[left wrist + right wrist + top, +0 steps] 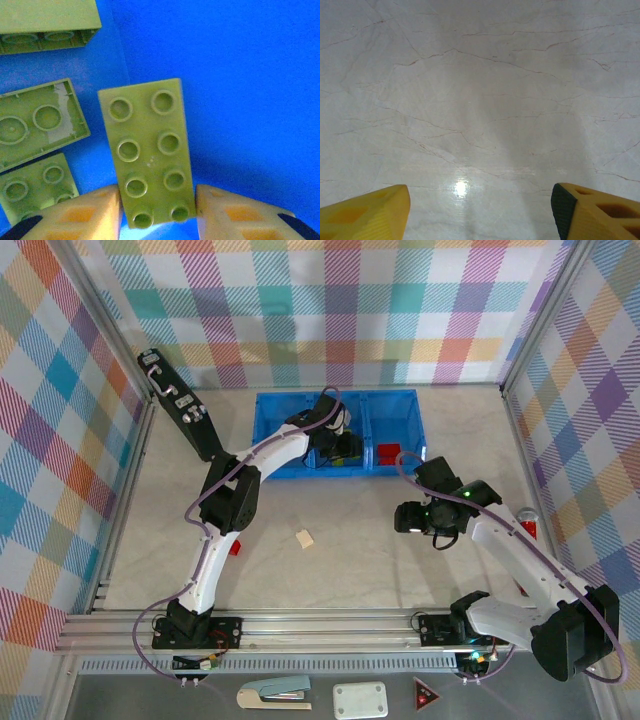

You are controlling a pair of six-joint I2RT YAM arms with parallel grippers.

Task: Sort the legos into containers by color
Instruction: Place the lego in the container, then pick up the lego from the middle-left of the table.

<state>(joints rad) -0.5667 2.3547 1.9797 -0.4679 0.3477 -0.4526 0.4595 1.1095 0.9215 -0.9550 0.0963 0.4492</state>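
Left pincer brackets a green lego in the container; whether I grip it, I cannot tell. Right pincer gapes.

Legos in tray, on table.

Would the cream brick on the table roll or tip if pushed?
Probably neither: the cream brick looks low and boxy, lying flat, so it should slide. The table shows a glossy reflection, so it may skid easily.

Right gripper above pale veined tabletop
Yellow fingers stand wide apart, a glare spot between them.
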